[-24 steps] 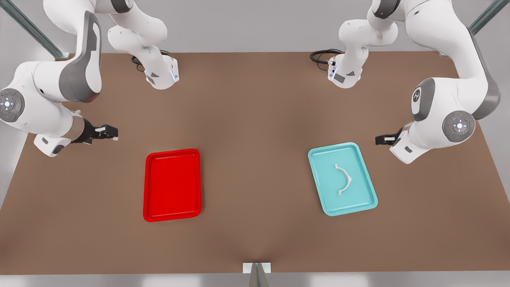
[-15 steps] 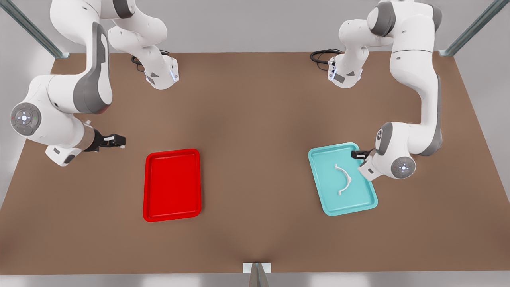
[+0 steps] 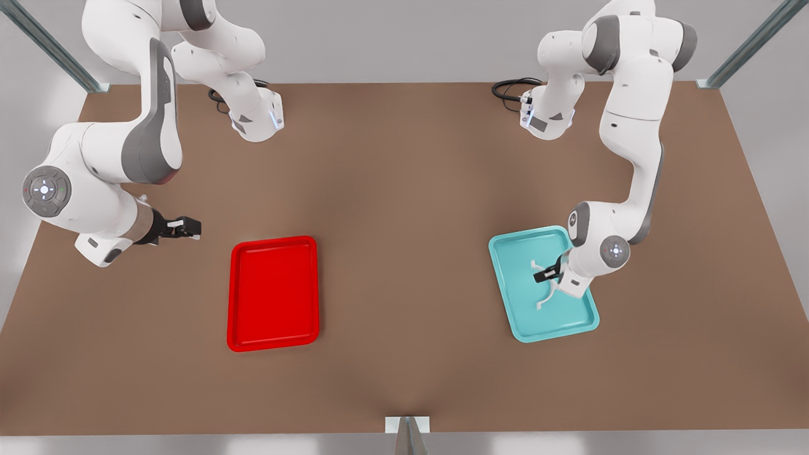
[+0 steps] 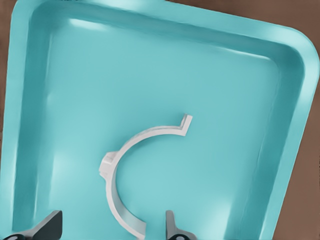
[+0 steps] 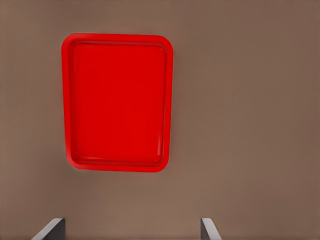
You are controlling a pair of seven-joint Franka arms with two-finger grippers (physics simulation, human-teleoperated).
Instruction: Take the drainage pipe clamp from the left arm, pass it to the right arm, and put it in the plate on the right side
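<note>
Since half a second ago, the left gripper [image 3: 545, 274] has dropped over the teal tray [image 3: 583, 321] at the brown table's [image 3: 404, 189] four o'clock; grey walls behind. Left wrist view: fingers spread, astride the drainage pipe clamp [image 4: 120, 175], gripping nothing. Right wrist view: right gripper [image 5: 131, 231] spread, empty, above the plate [image 5: 118, 102].
</note>
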